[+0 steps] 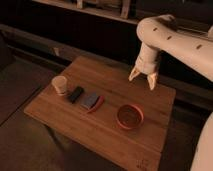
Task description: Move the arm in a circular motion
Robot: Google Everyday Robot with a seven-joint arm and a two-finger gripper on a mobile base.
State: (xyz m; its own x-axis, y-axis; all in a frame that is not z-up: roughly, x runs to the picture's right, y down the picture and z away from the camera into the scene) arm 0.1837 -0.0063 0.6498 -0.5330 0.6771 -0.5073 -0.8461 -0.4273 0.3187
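The arm (170, 37) reaches in from the upper right. Its gripper (143, 80) hangs point-down over the wooden table's (100, 134) far edge, fingers apart and empty, with the red bowl (130, 116) nearer the camera.

The arm (176, 43) comes in from the right edge, its thick white upper segment running left and slightly up to a rounded elbow right of the centre of the scene. From there the wrist drops straight down. The gripper (143, 80) hangs pointing downward, its two pointed cream fingers (152, 80) splayed apart, holding nothing.
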